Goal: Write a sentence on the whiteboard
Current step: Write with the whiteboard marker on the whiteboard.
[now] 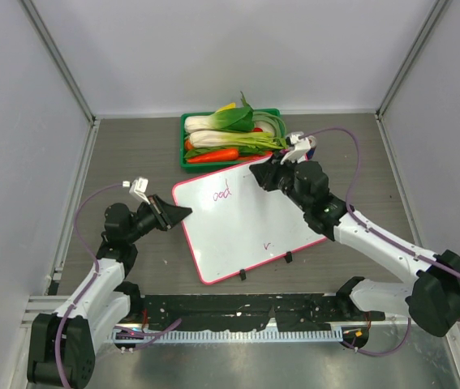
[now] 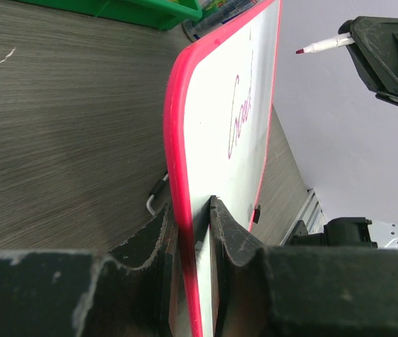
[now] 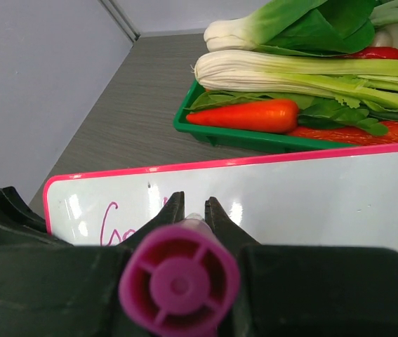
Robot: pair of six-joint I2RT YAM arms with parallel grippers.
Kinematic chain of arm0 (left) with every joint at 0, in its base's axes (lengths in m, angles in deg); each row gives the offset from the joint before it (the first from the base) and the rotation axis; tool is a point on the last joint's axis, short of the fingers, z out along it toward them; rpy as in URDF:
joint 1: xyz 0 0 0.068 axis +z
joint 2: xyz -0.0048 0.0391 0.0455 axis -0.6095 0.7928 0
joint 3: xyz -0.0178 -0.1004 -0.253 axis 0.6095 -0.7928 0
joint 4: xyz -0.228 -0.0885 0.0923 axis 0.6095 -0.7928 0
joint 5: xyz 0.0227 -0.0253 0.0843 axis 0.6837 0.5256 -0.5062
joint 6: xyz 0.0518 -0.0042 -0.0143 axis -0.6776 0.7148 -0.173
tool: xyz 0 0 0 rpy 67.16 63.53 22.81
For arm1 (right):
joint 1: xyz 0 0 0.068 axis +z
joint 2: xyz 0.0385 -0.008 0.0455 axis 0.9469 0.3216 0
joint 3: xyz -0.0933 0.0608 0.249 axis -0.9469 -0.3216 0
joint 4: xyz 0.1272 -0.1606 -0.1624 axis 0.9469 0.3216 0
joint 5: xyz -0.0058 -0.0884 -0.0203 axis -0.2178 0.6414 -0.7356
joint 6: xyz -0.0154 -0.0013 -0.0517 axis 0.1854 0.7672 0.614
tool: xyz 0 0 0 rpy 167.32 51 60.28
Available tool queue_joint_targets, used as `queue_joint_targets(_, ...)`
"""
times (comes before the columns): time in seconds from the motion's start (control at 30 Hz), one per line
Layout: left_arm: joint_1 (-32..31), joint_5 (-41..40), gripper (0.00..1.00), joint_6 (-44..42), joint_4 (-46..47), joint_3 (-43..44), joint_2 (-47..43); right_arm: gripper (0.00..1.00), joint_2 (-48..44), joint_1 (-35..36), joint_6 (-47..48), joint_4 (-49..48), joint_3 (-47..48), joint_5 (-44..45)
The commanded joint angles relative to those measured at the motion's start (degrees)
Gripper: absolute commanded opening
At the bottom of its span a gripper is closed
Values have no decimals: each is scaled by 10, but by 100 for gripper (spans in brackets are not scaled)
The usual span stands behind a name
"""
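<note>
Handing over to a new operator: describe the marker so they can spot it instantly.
Find the pink-framed whiteboard mid-table, then look at its far edge beside the green vegetable tray. There the right gripper clamps the marker. It has a magenta end cap and a white barrel, and is the only pen in view.

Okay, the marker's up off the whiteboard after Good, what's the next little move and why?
Probably lower the right tool so the marker tip meets the whiteboard just past "Good": the line stops there, the tip hangs clear of the surface, and the left tool clamps the board's edge.
</note>
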Motion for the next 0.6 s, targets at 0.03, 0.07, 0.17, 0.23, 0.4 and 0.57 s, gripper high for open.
queue_joint_targets(0.03, -8, -9, 0, -53, -25, 10, -6, 2, -5, -9, 28, -4, 21, -27)
queue_joint_targets(0.07, -9, -9, 0, -53, -25, 10, -7, 2, -2, -9, 33, -3, 25, -28)
queue_joint_targets(0.17, -9, -9, 0, -53, -26, 10, -5, 1, 6, -9, 35, 1, 32, -39)
queue_joint_targets(0.23, -9, -9, 0, -54, -26, 11, -4, 1, 12, -9, 35, -5, 30, -42)
queue_joint_targets(0.4, -11, -10, 0, -53, -29, 11, -6, 1, 27, -9, 28, -13, 27, -42)
queue_joint_targets(0.57, -12, -11, 0, -55, -31, 11, -6, 2, 40, -10, 25, -19, 25, -40)
